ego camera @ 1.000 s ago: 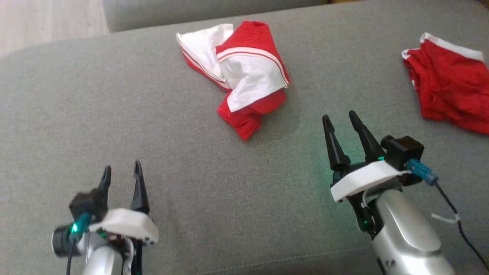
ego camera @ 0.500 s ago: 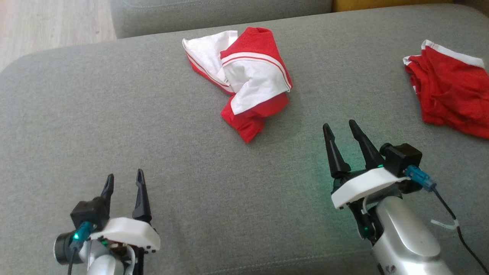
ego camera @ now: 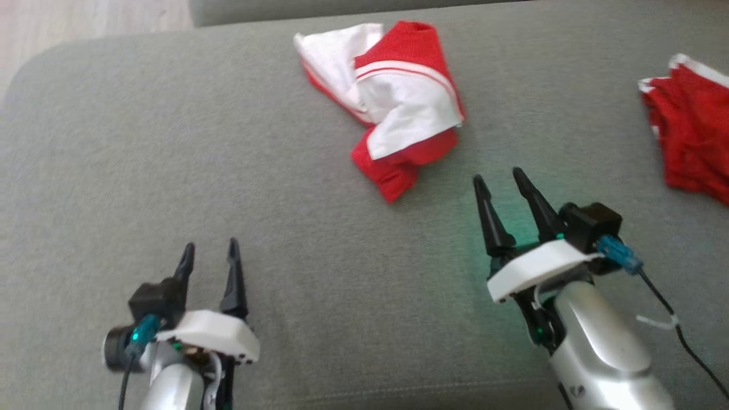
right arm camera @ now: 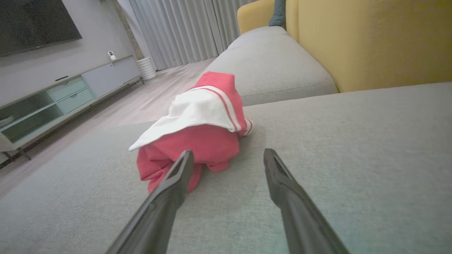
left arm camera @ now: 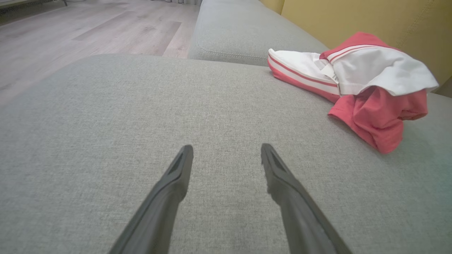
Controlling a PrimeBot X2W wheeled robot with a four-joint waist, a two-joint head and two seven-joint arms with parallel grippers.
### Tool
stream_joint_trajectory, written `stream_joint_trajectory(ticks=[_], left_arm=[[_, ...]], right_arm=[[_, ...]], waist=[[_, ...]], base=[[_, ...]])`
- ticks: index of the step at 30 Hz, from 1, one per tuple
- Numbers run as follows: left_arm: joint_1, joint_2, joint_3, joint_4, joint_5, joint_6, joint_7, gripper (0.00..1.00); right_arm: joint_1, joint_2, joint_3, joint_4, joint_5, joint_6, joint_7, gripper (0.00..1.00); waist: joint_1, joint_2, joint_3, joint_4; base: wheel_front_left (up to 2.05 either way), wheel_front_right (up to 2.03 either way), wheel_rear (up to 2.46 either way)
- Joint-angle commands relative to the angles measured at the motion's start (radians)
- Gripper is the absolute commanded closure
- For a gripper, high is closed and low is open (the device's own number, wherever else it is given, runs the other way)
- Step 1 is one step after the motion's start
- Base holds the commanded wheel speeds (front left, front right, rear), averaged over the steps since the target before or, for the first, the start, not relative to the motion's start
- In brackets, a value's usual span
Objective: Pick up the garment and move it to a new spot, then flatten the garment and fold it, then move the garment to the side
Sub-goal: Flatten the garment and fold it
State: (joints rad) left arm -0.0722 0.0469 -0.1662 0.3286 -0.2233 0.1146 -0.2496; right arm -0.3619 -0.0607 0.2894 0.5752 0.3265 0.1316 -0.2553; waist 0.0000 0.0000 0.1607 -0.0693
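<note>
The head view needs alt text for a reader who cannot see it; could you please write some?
A crumpled red and white garment lies on a grey sofa cushion, beyond the open, empty left end effector and right end effector, the right one nearer it. A second red garment lies at the right edge.

The left gripper point(ego camera: 209, 249) is low on the left, its two dark fingers wide apart. The right gripper point(ego camera: 500, 177) reaches farther ahead, fingers spread too, holding nothing.

The garment point(ego camera: 398, 108) is soft red-and-white cloth; the sofa cushion point(ego camera: 228, 171) is matt grey woven fabric; the floor point(left arm camera: 88, 31) looks like wood.
</note>
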Motion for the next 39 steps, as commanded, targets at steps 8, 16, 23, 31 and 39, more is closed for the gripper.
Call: stream_joint_trajectory(ticks=[8,16,23,31,39], left_arm=[[-0.074,0.003,-0.046,-0.012,-0.031,0.014,-0.012,0.00],[-0.089,0.003,-0.073,-0.015,-0.045,0.019,-0.012,0.00],[-0.100,0.003,-0.094,-0.018,-0.042,0.023,-0.012,0.00],[-0.108,0.003,-0.109,-0.018,-0.044,0.025,-0.012,0.00],[-0.108,0.003,-0.117,-0.005,-0.054,0.021,-0.012,0.00]], right_arm=[[-0.122,0.010,0.092,0.016,0.022,-0.001,-0.006,0.00],[-0.175,0.010,0.127,0.093,0.089,-0.001,-0.006,0.00],[-0.203,0.010,0.147,0.107,0.124,-0.001,-0.006,0.00],[-0.188,0.010,0.127,0.051,0.209,-0.001,-0.006,0.00],[-0.198,0.010,0.087,0.018,0.240,-0.001,-0.006,1.00]], waist=[[0.0000,0.0000,0.055,0.132],[0.0000,0.0000,0.089,0.200],[0.0000,0.0000,0.108,0.221],[0.0000,0.0000,0.107,0.223],[0.0000,0.0000,0.092,0.211]], base=[[0.00,0.00,0.00],[0.00,0.00,0.00],[0.00,0.00,0.00],[0.00,0.00,0.00],[0.00,0.00,0.00]])
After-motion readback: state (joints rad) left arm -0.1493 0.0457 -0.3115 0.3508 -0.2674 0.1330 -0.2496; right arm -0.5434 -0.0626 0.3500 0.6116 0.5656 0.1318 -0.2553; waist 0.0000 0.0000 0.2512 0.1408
